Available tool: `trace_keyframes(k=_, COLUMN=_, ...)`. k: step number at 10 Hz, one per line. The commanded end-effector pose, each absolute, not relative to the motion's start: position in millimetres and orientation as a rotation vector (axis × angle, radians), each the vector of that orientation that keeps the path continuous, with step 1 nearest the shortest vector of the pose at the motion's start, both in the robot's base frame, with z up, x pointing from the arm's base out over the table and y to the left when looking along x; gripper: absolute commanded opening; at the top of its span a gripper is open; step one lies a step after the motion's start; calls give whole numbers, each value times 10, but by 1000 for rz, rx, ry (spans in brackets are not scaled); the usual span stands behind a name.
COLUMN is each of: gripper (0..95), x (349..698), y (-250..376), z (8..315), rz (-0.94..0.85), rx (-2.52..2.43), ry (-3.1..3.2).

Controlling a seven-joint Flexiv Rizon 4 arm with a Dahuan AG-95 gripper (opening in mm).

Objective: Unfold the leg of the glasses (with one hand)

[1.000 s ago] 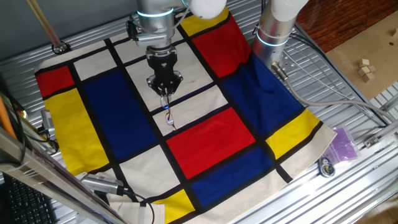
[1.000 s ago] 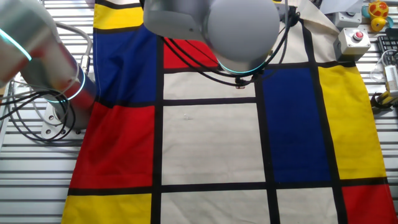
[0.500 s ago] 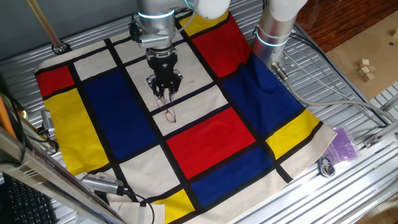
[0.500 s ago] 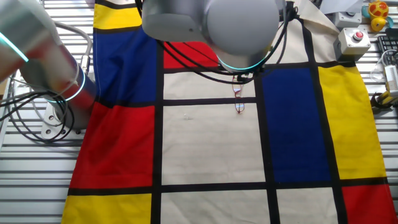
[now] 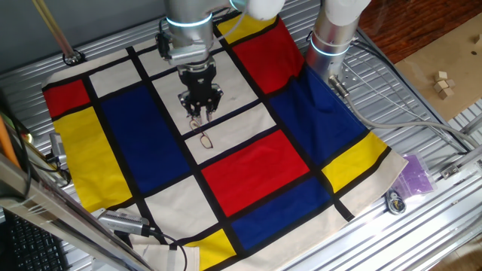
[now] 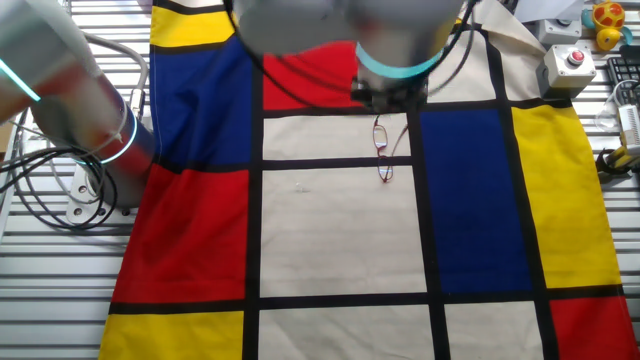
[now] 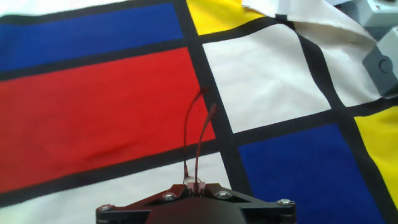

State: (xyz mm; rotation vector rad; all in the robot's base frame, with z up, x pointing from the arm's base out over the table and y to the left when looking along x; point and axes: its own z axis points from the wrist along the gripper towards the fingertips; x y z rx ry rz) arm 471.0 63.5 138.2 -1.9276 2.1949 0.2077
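Note:
My gripper (image 5: 200, 113) hangs over a white cloth square, shut on the top end of the glasses (image 5: 204, 137). The small dark wire-rimmed glasses dangle below the fingers, their lower end at or just above the cloth. In the other fixed view the glasses (image 6: 382, 152) hang below the hand, across a black cloth stripe. In the hand view the gripper (image 7: 194, 184) pinches two thin dark wires (image 7: 198, 140) that run away from the jaws side by side. I cannot tell which wire is the leg.
A checked cloth (image 5: 256, 169) of red, blue, yellow and white squares covers the table. The arm's base (image 5: 331, 38) stands at the back right. A grey box with a red button (image 6: 568, 66) sits at the cloth's edge. Cables lie beside the base.
The hand has moved a little up and back with the glasses in it. In the other fixed view the arm has shifted away, so the glasses now show fully.

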Motion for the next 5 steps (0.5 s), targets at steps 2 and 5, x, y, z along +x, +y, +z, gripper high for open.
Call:
trace_keyframes(k=2, gripper=0, x=4635, y=780, z=1526, rz=224, rx=-1668, ry=2744)
trace_keyframes(k=5, gripper=0, x=4662, y=892, z=1455, rz=179, rx=-1326, ry=3032)
